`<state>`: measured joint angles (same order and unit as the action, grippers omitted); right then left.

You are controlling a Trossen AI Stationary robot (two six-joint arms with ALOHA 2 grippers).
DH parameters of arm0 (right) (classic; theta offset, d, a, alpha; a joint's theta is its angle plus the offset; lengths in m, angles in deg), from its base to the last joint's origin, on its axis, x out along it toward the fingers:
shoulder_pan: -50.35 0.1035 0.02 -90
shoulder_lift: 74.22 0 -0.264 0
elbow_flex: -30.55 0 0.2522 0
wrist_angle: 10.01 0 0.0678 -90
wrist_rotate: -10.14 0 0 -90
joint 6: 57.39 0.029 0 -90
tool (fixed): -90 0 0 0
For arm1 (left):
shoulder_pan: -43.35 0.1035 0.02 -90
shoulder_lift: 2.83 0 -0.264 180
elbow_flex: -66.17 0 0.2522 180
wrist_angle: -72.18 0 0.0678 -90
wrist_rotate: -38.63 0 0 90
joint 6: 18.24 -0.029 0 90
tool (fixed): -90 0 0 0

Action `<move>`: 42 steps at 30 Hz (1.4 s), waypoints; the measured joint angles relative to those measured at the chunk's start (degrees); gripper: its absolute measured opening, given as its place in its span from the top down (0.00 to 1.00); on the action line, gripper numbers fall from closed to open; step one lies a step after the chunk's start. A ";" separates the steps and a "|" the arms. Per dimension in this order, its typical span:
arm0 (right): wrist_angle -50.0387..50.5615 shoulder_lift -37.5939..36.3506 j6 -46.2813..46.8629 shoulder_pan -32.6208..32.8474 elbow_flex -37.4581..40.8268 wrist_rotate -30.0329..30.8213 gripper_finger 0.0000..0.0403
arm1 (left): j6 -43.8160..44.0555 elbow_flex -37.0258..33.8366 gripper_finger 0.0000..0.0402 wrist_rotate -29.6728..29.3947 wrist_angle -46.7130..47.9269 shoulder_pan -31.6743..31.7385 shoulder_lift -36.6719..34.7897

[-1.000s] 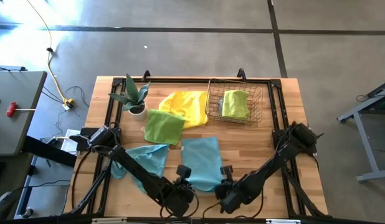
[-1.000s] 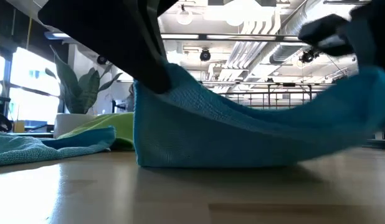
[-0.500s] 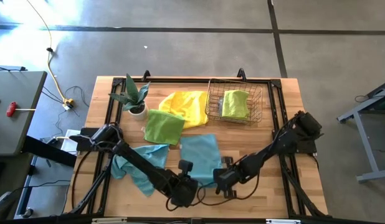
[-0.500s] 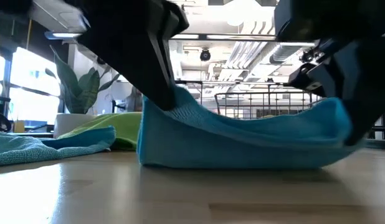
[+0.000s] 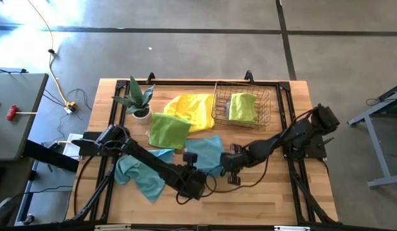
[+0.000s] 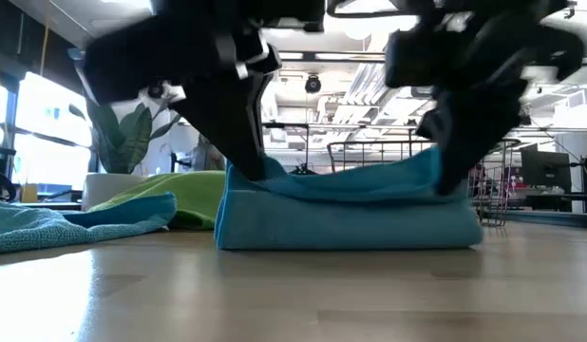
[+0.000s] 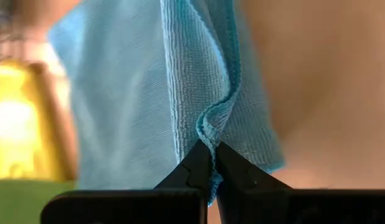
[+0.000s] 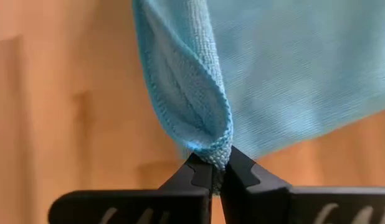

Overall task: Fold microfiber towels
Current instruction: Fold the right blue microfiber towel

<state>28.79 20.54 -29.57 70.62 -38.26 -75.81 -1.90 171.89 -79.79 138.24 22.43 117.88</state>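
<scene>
Teal towel [image 5: 205, 154] lies on the surface just in front of the wire basket [image 5: 242, 108], its near edge lifted and carried back over itself. My left hand [image 5: 191, 159] and right hand [image 5: 231, 160] each pinch a near corner, pressed tight on cloth. If one corner slips or I lay them unevenly, the fold will land skewed. Its long axis runs parallel to the basket's front.
</scene>
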 joint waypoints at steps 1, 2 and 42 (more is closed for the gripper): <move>-0.08 0.00 -1.09 -0.95 0.13 0.80 1.00 | 0.00 0.00 1.00 -1.00 0.84 0.38 0.00; 0.23 0.00 -2.11 -1.87 0.20 1.82 1.00 | 0.00 -0.05 1.00 -2.16 1.28 0.76 0.00; 1.66 3.36 -13.01 -13.63 0.17 15.27 0.61 | 1.08 -5.92 0.75 -11.32 5.49 8.92 -0.07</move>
<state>30.46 23.90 -42.58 56.99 -38.09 -60.54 -0.82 165.97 -91.11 143.73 31.35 117.81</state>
